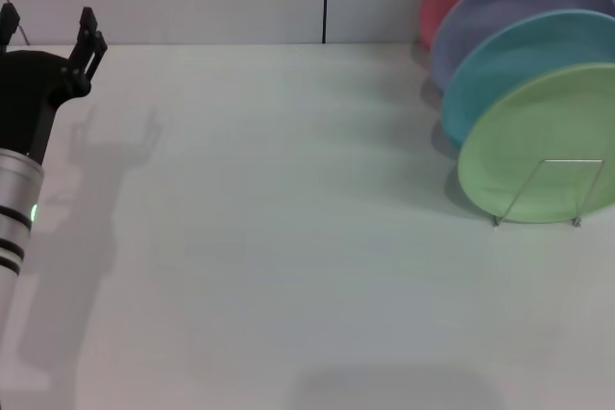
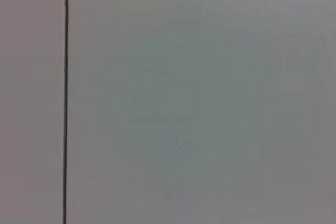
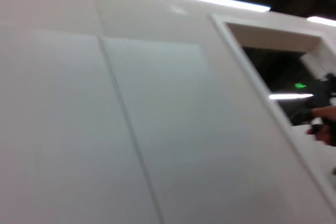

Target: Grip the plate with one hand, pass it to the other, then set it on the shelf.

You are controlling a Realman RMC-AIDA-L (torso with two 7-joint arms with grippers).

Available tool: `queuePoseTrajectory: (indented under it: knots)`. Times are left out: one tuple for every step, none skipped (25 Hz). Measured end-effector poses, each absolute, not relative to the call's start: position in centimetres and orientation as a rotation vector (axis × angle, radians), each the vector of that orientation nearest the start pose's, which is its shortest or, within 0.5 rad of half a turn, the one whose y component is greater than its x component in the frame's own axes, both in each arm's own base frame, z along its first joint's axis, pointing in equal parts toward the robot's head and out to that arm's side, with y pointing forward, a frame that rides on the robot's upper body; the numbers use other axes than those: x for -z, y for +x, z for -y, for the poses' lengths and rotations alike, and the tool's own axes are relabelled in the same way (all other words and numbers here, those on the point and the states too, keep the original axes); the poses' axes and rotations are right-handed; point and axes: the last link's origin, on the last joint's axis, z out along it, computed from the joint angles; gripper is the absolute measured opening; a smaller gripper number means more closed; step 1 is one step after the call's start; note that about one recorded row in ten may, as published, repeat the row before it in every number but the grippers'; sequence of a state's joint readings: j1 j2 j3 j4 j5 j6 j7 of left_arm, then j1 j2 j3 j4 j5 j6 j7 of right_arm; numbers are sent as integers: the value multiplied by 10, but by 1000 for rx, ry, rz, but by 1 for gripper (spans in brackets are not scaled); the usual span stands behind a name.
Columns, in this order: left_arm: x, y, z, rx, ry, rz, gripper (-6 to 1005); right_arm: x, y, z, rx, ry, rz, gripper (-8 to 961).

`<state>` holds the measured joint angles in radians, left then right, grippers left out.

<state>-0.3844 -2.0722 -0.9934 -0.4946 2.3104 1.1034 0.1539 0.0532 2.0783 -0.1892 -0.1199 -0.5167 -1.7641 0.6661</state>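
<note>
Head view: the light-green plate stands tilted at 3 o'clock, front of 4 plates, leaning in the wire shelf, so the task looks finished. The left gripper hangs at 10 o'clock, fingers spread, holding nothing, well apart.

Left wrist view: only a blank wall.

Right wrist view: wall panels and an opening at right with dark equipment beyond; the right gripper is unseen.

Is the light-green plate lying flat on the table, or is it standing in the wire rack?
Standing. The light-green plate leans on edge in the wire rack, foremost in the row, with the teal plate behind it.
</note>
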Motion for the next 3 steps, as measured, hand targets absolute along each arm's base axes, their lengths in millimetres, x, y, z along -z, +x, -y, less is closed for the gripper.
queuePoseTrajectory:
  knots:
    - [8,-274,-352,746,-1495,387,866,-144,426,-117,-914,-583,-397,792]
    - [9,-276,-351,742,-1497,393,866,-142,427,-117,-910,-571,-405,792]
    - [9,-278,-351,736,-1499,396,866,-140,427,-117,-901,-571,-407,792]
